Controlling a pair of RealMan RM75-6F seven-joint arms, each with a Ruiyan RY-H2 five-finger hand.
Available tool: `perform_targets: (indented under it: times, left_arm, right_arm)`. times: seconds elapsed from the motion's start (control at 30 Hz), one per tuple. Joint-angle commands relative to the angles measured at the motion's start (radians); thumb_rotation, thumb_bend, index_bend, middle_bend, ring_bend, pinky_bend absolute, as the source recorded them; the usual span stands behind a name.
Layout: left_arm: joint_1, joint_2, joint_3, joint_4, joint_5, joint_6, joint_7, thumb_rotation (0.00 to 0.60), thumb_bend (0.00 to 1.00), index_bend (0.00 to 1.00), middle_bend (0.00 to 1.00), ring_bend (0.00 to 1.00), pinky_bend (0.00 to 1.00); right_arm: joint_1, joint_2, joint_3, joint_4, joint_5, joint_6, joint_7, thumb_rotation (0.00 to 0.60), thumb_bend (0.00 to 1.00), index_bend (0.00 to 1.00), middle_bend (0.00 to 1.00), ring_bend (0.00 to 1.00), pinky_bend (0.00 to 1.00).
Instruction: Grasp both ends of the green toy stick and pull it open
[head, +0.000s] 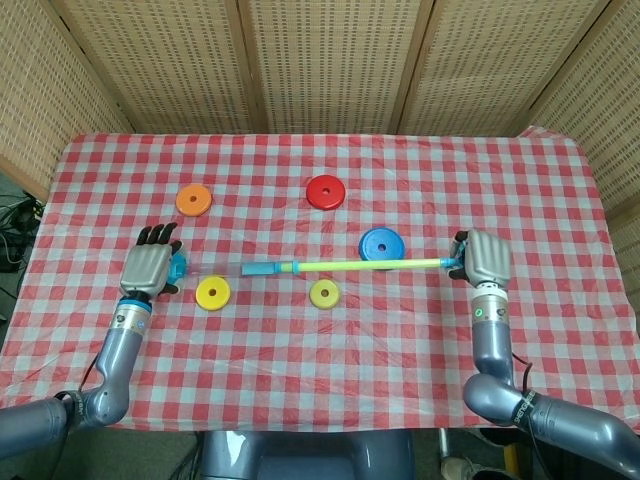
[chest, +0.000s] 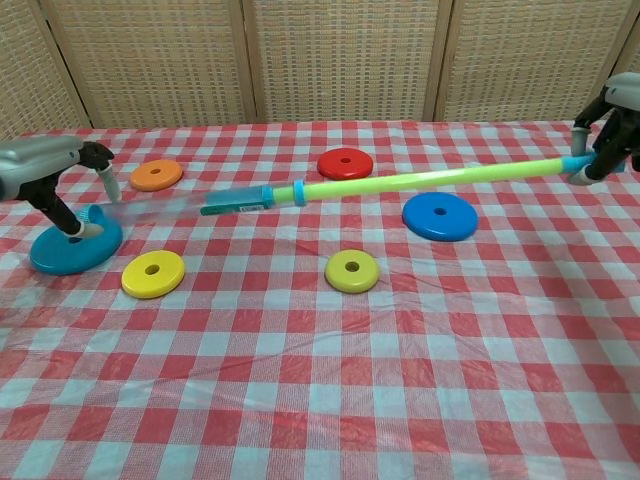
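Observation:
The toy stick (head: 370, 264) hangs tilted, right end higher, above the checkered table, a long green shaft with a blue collar and a teal section at its left. In the chest view the stick (chest: 440, 178) slopes up to the right. My right hand (head: 487, 258) grips its right tip, also visible at the frame edge in the chest view (chest: 612, 125). My left hand (head: 146, 270) is beside a blue base disc (head: 178, 267). In the chest view the left hand (chest: 45, 168) pinches the stick's clear left section, which shows only as a faint blur.
Flat rings lie under and around the stick: orange (head: 193, 200), red (head: 325, 191), blue (head: 380, 243), yellow (head: 212, 293) and olive-yellow (head: 324, 293). The blue base disc (chest: 75, 250) sits under my left hand. Wicker screens stand behind the table.

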Motion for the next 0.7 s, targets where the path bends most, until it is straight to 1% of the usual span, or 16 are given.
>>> perform_targets:
  times: [0.03,0.07,0.1,0.13,0.23,0.27,0.3,0.33,0.37,0.4,0.5,0.67,0.7]
  left_arm:
    - [-0.003,0.018,0.002,-0.014,-0.003,-0.018,-0.001,0.600,0.25,0.19,0.00,0.00,0.00]
    - [-0.003,0.020,0.002,-0.018,-0.004,-0.021,-0.003,0.600,0.25,0.19,0.00,0.00,0.00]
    - [-0.002,0.023,0.002,-0.022,-0.005,-0.022,-0.005,0.600,0.25,0.18,0.00,0.00,0.00]
    - [-0.001,0.025,0.001,-0.027,-0.004,-0.022,-0.009,0.600,0.25,0.18,0.00,0.00,0.00]
    - [0.002,0.030,0.001,-0.038,0.002,-0.017,-0.017,0.600,0.25,0.17,0.00,0.00,0.00]
    - [0.003,0.032,0.001,-0.042,0.004,-0.016,-0.020,0.600,0.25,0.16,0.00,0.00,0.00]
    - [0.006,0.035,0.000,-0.047,0.008,-0.015,-0.027,0.600,0.25,0.15,0.00,0.00,0.00]
    - [0.008,0.040,-0.001,-0.053,0.011,-0.013,-0.033,0.600,0.25,0.14,0.00,0.00,0.00]
    - [0.012,0.044,-0.002,-0.059,0.015,-0.010,-0.040,0.600,0.25,0.14,0.00,0.00,0.00]
    - [0.020,0.053,-0.007,-0.074,0.024,0.002,-0.058,0.600,0.25,0.13,0.00,0.00,0.00]
    - [0.046,0.080,-0.002,-0.111,0.061,0.025,-0.099,0.600,0.25,0.12,0.00,0.00,0.00]
    - [0.124,0.130,0.045,-0.162,0.210,0.080,-0.226,0.600,0.25,0.08,0.00,0.00,0.00]
    - [0.150,0.143,0.066,-0.164,0.266,0.105,-0.265,0.600,0.25,0.07,0.00,0.00,0.00]
  right_arm:
    - [-0.002,0.027,-0.006,-0.030,0.055,-0.015,-0.051,0.600,0.30,0.46,0.74,0.64,0.40]
    - [-0.001,0.036,-0.005,-0.036,0.071,-0.026,-0.059,0.600,0.29,0.39,0.60,0.54,0.33]
    - [-0.001,0.042,-0.005,-0.041,0.081,-0.037,-0.063,0.600,0.29,0.34,0.50,0.45,0.28]
    - [-0.002,0.049,-0.006,-0.047,0.089,-0.049,-0.062,0.600,0.28,0.31,0.45,0.41,0.25]
    - [-0.004,0.058,-0.013,-0.050,0.089,-0.067,-0.059,0.600,0.26,0.19,0.24,0.19,0.16]
    - [-0.006,0.059,-0.015,-0.050,0.087,-0.072,-0.056,0.600,0.26,0.15,0.16,0.10,0.12]
    - [-0.008,0.062,-0.018,-0.050,0.083,-0.079,-0.050,0.600,0.25,0.11,0.08,0.04,0.09]
    - [-0.010,0.064,-0.020,-0.049,0.081,-0.085,-0.044,0.600,0.25,0.09,0.05,0.02,0.06]
    - [-0.011,0.067,-0.023,-0.049,0.078,-0.091,-0.039,0.600,0.24,0.06,0.01,0.00,0.03]
    - [-0.016,0.071,-0.026,-0.051,0.065,-0.096,-0.028,0.600,0.23,0.04,0.00,0.00,0.01]
    - [-0.034,0.082,-0.040,-0.059,0.009,-0.094,0.009,0.600,0.23,0.01,0.00,0.00,0.00]
    - [-0.098,0.123,-0.094,-0.093,-0.199,-0.083,0.132,0.600,0.22,0.01,0.00,0.00,0.00]
    - [-0.121,0.137,-0.118,-0.094,-0.282,-0.076,0.176,0.600,0.22,0.01,0.00,0.00,0.00]
